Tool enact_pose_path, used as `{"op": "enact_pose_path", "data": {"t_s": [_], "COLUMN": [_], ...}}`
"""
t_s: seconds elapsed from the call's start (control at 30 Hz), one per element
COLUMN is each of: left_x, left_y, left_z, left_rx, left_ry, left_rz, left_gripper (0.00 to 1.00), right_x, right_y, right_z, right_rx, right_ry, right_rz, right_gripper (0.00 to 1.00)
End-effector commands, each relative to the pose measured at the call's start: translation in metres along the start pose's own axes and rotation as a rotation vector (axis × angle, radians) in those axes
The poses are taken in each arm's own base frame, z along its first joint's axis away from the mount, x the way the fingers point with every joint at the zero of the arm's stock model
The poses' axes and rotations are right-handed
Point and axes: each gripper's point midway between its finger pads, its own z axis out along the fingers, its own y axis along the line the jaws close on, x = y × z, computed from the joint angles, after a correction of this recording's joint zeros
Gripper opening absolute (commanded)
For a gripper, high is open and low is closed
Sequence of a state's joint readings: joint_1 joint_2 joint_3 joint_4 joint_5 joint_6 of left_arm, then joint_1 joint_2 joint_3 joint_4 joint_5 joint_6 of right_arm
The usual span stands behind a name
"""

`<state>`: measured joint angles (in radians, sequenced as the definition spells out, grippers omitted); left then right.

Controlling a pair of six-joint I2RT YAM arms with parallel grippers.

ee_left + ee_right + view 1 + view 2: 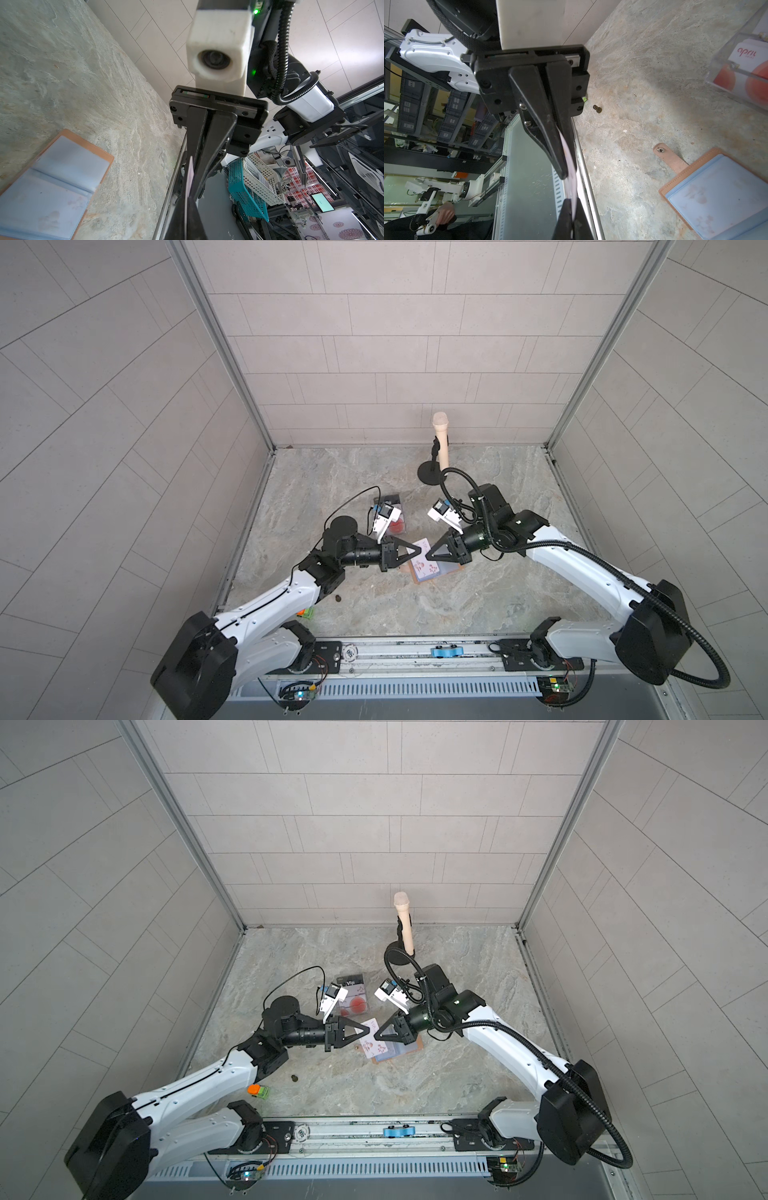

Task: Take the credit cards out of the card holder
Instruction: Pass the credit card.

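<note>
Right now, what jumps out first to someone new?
The left gripper and right gripper meet tip to tip mid-table, both pinching one pale card by the open card holder. Behind them, a clear box holds more cards; a microphone stands at the back.

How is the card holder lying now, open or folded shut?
Open: the card holder lies spread flat, its blue-grey sleeves facing up and its snap tab unfastened, stretched out beside it.

Left hand and right hand meet tip to tip, both seemingly clamped tight.
</note>
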<state>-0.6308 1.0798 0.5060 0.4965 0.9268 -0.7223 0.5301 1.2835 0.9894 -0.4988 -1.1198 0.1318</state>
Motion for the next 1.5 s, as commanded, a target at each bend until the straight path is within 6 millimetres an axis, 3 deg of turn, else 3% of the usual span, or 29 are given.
{"op": "enact_pose_path", "data": {"t_s": [0.0,0.1,0.4,0.57,0.9,1.1,1.27,1.47], "left_x": [-0.015,-0.017,-0.031,-0.045,-0.087,-0.106,-0.112,-0.117], "left_y": [-0.027,-0.026,-0.015,0.002,0.030,0.041,0.048,0.041], "left_z": [-0.001,0.000,0.002,0.003,-0.004,0.002,-0.005,-0.003], "left_rx": [0.080,0.073,0.017,-0.071,-0.227,-0.206,-0.208,-0.149], "left_ry": [-0.032,-0.037,-0.082,-0.134,-0.336,-0.437,-0.522,-0.541], "left_rz": [0.066,0.068,0.064,0.061,0.075,0.014,-0.007,-0.022], "left_gripper": [0.06,0.03,0.00,0.00,0.00,0.00,0.00,0.00], "right_x": [-0.006,-0.007,-0.016,-0.023,-0.042,-0.050,-0.052,-0.064], "right_y": [-0.008,-0.013,-0.040,-0.050,-0.060,-0.060,-0.066,-0.065], "right_z": [-0.004,-0.005,-0.023,-0.032,-0.050,-0.054,-0.054,-0.046], "right_rx": [0.064,0.080,0.200,0.248,0.277,0.249,0.243,0.151], "right_ry": [-0.018,-0.028,-0.127,-0.248,-0.583,-0.697,-0.753,-0.788], "right_rz": [-0.020,-0.002,0.074,0.148,0.273,0.322,0.350,0.358], "right_gripper": [0.07,0.13,0.53,0.65,0.77,0.77,0.76,0.71]}}
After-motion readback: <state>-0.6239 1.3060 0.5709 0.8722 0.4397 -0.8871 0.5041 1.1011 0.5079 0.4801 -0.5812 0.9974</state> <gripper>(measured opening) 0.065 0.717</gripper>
